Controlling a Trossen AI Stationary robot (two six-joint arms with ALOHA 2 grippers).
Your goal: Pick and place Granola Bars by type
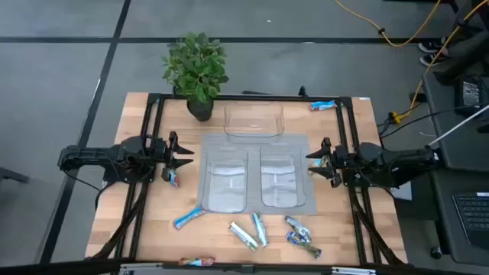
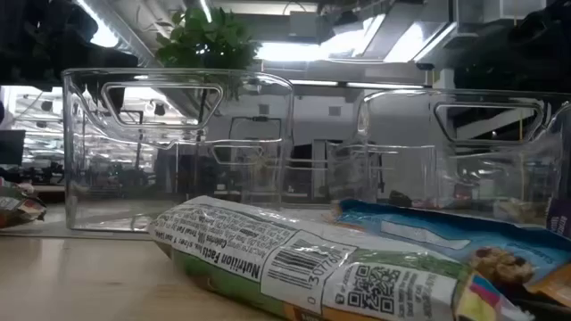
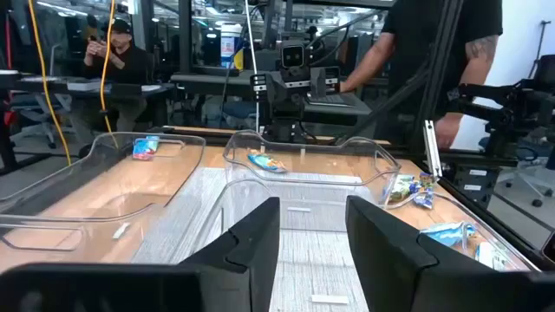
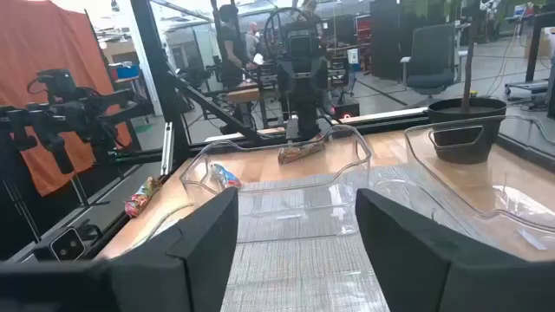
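Several granola bars lie flat on the wooden table near its near edge: a bright blue one (image 1: 189, 218), pale silvery-green ones (image 1: 243, 235), and dark blue-silver ones (image 1: 303, 243). Another blue bar (image 1: 323, 106) lies at the far right corner, and one (image 1: 172, 177) lies just below my left gripper. In the low view a pale silvery-green bar (image 2: 294, 259) fills the foreground. My left gripper (image 1: 183, 156) (image 3: 312, 230) is open at the left of the grey mat. My right gripper (image 1: 315, 162) (image 4: 295, 225) is open at the mat's right. Both point inward and hold nothing.
Two clear plastic trays (image 1: 227, 179) (image 1: 279, 179) stand side by side on a grey mat (image 1: 254, 141), with a third tray (image 1: 254, 118) behind them. A potted plant (image 1: 196, 69) stands at the far edge. People show beyond the table in the wrist views.
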